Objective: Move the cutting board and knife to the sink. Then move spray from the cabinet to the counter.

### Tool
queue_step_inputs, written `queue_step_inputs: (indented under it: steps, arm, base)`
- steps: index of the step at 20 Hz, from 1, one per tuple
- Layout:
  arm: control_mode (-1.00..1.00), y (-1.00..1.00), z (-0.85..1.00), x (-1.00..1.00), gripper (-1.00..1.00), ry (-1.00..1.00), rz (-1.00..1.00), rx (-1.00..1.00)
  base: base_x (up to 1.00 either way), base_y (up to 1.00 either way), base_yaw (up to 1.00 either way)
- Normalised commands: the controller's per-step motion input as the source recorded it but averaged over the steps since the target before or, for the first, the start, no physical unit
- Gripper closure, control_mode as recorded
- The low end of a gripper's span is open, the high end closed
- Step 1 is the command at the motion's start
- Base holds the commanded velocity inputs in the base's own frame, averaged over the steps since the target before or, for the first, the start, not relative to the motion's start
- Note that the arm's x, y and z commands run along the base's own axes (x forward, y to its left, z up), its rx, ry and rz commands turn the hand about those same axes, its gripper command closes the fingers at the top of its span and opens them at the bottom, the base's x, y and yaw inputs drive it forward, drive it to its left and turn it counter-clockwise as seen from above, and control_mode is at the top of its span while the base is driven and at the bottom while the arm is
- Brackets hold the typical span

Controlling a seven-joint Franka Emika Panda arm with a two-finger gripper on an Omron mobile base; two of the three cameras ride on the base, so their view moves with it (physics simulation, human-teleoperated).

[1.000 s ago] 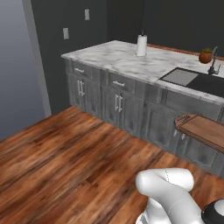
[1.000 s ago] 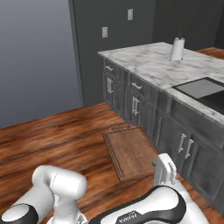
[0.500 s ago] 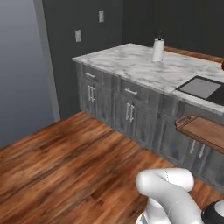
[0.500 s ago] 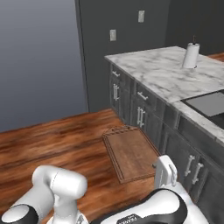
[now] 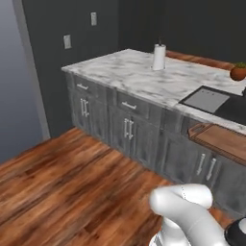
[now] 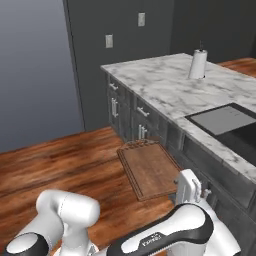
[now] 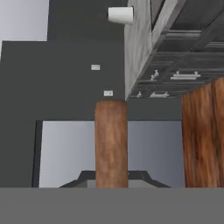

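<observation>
The cutting board [image 6: 150, 170] — a flat, rectangular, reddish-brown wooden board with a short rounded handle — hangs level in the air above the wooden floor [image 6: 75, 165], just beside the grey wood-grain drawers [image 6: 135, 117] of the white, grey-veined marble counter [image 6: 165, 85]. The white arm's two-finger gripper [image 6: 187, 187] is closed tight on the board's near edge — in the hand view the board [image 7: 111, 144] runs edge-on, straight out from the fingers. The dark-rimmed rectangular sink [image 6: 225, 122] is set into the marble beyond the board, and a white paper-towel roll [image 6: 198, 64] stands upright further along.
</observation>
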Motion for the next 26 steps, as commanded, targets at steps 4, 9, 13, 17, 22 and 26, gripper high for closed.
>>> queue_step_inputs:
  steps: [4, 9, 13, 17, 22, 26]
  arm:
    - [1.0, 0.0, 0.0, 0.0, 1.0, 0.0, 0.0, 0.0]
    - [1.0, 0.0, 0.0, 0.0, 1.0, 0.0, 0.0, 0.0]
    - [1.0, 0.0, 0.0, 0.0, 1.0, 0.0, 0.0, 0.0]
    - [1.0, 0.0, 0.0, 0.0, 1.0, 0.0, 0.0, 0.0]
    - [1.0, 0.0, 0.0, 0.0, 1.0, 0.0, 0.0, 0.0]
    - [1.0, 0.0, 0.0, 0.0, 1.0, 0.0, 0.0, 0.0]
  base:
    - [0.27, -0.04, -0.62]
    - [0.24, 0.03, -0.73]
    - [0.46, 0.19, -0.56]
    - [0.55, 0.25, -0.29]
    - [0.57, 0.18, -0.03]
    - [0.54, 0.39, -0.06]
